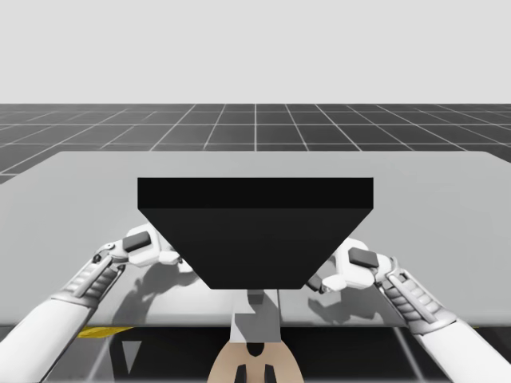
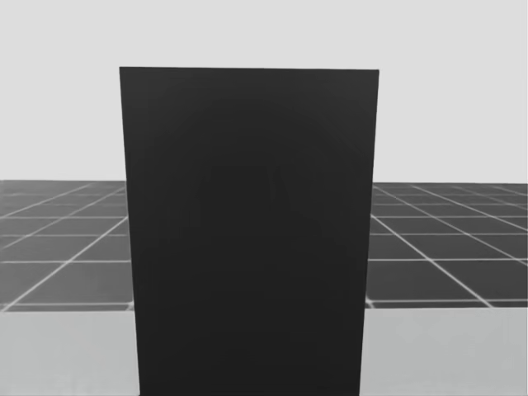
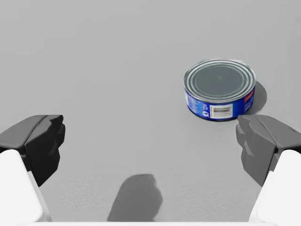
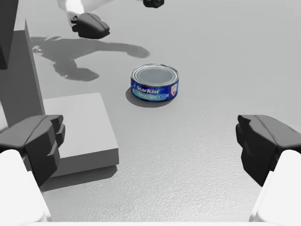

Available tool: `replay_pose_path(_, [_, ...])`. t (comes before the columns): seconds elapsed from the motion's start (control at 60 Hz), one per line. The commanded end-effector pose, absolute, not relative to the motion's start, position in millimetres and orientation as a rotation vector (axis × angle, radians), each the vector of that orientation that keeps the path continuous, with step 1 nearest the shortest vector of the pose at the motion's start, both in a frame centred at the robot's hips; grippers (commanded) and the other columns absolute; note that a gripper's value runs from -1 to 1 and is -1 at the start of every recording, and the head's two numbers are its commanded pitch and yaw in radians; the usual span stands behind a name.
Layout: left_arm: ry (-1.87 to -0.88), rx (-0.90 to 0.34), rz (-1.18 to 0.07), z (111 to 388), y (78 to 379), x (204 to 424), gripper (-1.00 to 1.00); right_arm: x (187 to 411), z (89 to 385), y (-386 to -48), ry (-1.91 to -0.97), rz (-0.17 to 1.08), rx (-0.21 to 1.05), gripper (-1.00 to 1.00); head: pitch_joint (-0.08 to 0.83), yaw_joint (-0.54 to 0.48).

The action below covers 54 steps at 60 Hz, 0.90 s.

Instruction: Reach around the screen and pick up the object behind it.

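The blue can (image 3: 219, 89) lies closer ahead of my left tool (image 3: 151, 139) than my right tool (image 4: 150, 139), both spread apart.

The high view looks down over the desk (image 1: 80, 183) at the black screen (image 1: 255, 231); the head view faces it close up; both wrist views share the flat blue can (image 3: 219, 89).
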<state>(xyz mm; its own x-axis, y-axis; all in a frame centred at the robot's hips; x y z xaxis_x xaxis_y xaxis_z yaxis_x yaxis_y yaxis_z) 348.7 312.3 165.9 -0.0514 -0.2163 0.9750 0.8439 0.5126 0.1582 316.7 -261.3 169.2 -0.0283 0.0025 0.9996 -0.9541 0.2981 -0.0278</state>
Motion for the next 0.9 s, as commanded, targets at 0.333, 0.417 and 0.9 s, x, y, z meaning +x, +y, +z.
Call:
replay_pose_path(0.333, [-1.247, -0.66, -1.005, 148.2, 256.5, 367.6, -1.0, 313.4, 167.4, -257.0, -1.293, 1.06, 0.993, -1.0, 0.04, -0.02])
replay_pose_path(0.417, [-1.234, -0.66, -1.007, 146.6, 249.1, 372.1, -1.0, 312.1, 167.3, -255.7, -1.289, 1.069, 0.994, -1.0, 0.044, -0.01])
replay_pose_path(0.9, [-1.144, -0.714, -1.002, 120.1, 192.0, 395.6, -1.0, 307.1, 168.5, -252.5, -1.284, 1.1, 0.982, -1.0, 0.087, 0.01])
